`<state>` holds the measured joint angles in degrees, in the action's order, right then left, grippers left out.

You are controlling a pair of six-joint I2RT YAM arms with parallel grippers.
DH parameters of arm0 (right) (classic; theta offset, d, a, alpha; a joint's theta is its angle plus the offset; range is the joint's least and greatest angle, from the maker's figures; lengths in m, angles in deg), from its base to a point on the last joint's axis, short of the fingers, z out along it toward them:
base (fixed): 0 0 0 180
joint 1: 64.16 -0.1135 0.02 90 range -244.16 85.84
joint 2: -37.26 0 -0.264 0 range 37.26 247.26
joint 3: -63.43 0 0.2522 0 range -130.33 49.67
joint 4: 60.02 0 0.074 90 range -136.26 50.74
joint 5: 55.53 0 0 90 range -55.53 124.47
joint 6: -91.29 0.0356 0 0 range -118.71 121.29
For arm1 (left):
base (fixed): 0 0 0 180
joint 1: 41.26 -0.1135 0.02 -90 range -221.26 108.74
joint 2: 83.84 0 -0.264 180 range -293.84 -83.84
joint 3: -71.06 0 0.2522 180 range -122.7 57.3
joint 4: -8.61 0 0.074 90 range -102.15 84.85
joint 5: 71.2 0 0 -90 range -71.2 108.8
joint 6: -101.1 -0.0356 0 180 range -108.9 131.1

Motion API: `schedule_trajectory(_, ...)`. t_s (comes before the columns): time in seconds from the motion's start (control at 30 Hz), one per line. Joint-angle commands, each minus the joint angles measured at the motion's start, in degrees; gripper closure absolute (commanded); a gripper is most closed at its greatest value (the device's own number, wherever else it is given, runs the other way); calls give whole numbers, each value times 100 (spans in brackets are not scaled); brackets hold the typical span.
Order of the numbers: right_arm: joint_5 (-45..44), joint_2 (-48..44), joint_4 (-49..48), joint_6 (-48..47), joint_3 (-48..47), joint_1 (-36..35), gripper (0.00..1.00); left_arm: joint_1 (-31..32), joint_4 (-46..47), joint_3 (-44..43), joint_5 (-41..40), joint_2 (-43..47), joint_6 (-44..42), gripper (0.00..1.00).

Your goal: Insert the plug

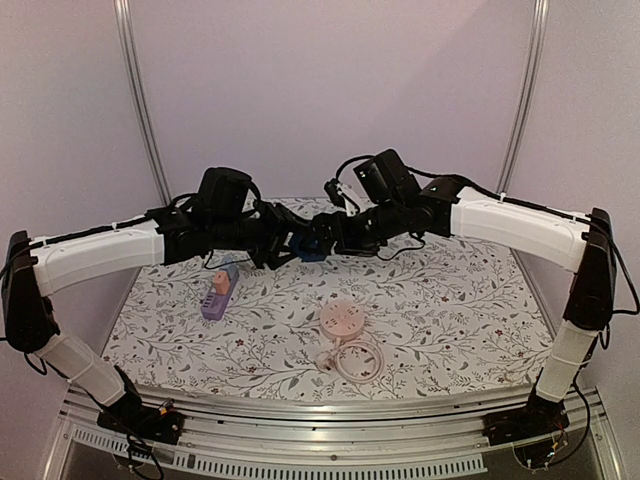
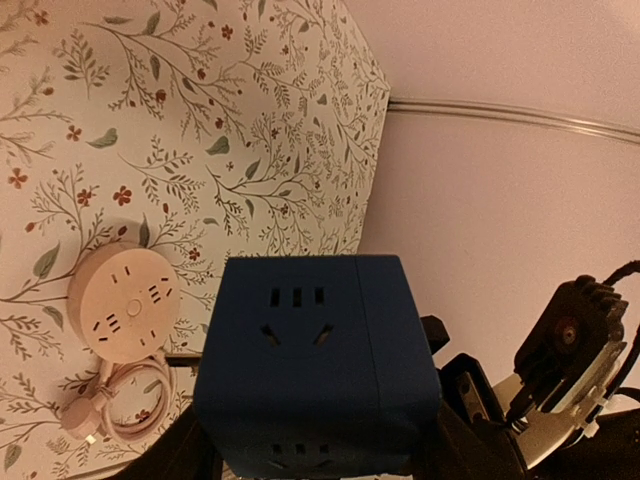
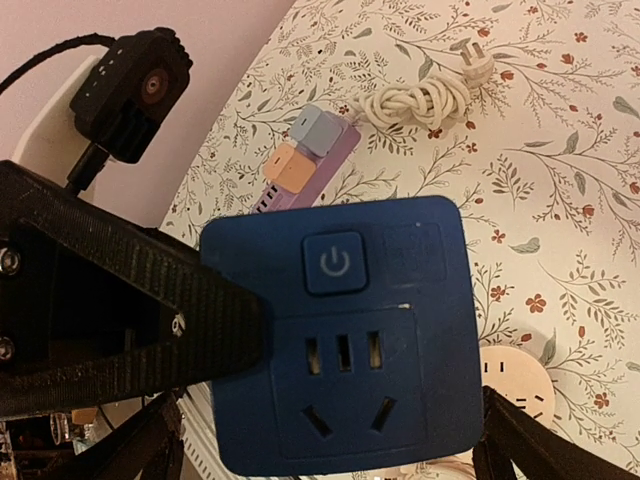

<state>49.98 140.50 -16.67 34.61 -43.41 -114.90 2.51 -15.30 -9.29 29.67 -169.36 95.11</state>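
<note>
**Q:** What lies on the counter (image 1: pixel 450 300)?
**A:** Toward its left edge, a purple power strip (image 1: pixel 220 290). Near the front middle, a round pink socket (image 1: pixel 340 320) with its coiled cord and pink plug (image 2: pixel 80 420).
**Q:** And the hands?
**A:** The left hand (image 1: pixel 288 243) is clamped on the blue socket cube (image 2: pixel 315 370), aloft over the rear middle. The right hand (image 1: pixel 335 238) is spread wide, its fingers flanking the cube; contact unclear.

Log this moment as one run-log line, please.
left end effector: shut on cube | right end effector: open at cube | cube: aloft | plug: on table
</note>
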Motion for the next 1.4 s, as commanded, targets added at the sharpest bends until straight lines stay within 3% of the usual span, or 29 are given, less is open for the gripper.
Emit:
schedule_trajectory(0.0,47,151,98,-28,-188,-54,1,121,232,-31,34,175,-104,79)
schedule_trajectory(0.47,-103,179,38,-55,-226,-58,12,167,308,87,208,359,-87,81)
schedule_trajectory(0.93,62,77,-105,-179,-104,-64,59,349,338,168,481,364,-212,78)
schedule_trajectory(1.03,74,7,-135,-194,-31,-67,71,368,332,193,491,422,-299,70)
schedule_trajectory(1.37,87,-373,-231,-174,402,-61,94,407,180,539,196,938,-963,12)
